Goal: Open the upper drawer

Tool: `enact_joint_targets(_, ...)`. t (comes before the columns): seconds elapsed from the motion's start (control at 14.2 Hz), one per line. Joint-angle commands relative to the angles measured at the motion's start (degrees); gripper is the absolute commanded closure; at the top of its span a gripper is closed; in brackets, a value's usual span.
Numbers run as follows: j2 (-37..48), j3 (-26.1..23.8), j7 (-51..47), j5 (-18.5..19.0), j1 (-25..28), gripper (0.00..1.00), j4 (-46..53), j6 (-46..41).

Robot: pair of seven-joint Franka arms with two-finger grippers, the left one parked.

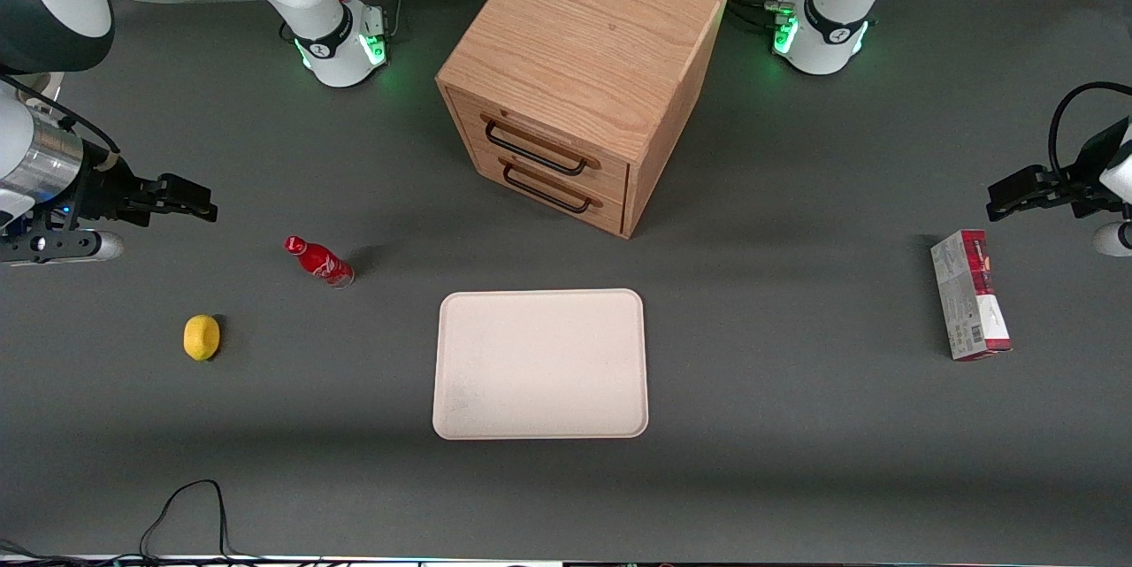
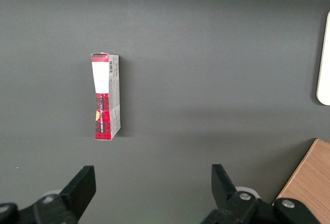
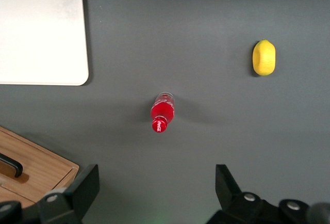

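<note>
Tray (image 1: 540, 363) nearest camera, flat on counter (image 1: 796, 425). Upper drawer (image 1: 539, 141) closed in cabinet (image 1: 584, 45), farther back. Pincer (image 1: 190, 200) released, hovering toward working arm's end, above bottle (image 1: 319, 261), well apart from drawer.

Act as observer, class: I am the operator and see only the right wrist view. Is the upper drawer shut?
Observer: Yes, the upper drawer sits flush in the cabinet.
Operator: Where is the pincer?
Observer: The pincer, open, is toward the working arm's end, well clear of the cabinet and nearer the front camera than the bottle.
Operator: Anything at the parked arm's end?
Observer: A red and grey box.
</note>
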State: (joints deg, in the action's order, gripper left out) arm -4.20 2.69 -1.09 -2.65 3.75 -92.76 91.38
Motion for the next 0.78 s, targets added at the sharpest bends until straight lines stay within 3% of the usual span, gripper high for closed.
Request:
enact_joint_targets(0.0, -0.2, 0.6, -1.4, 0.6, 0.2, 0.0, 0.7, 0.5)
enact_joint_targets(0.71, -0.2, 0.9, -0.5, 2.4, 0.6, 0.0, 0.7, -1.3)
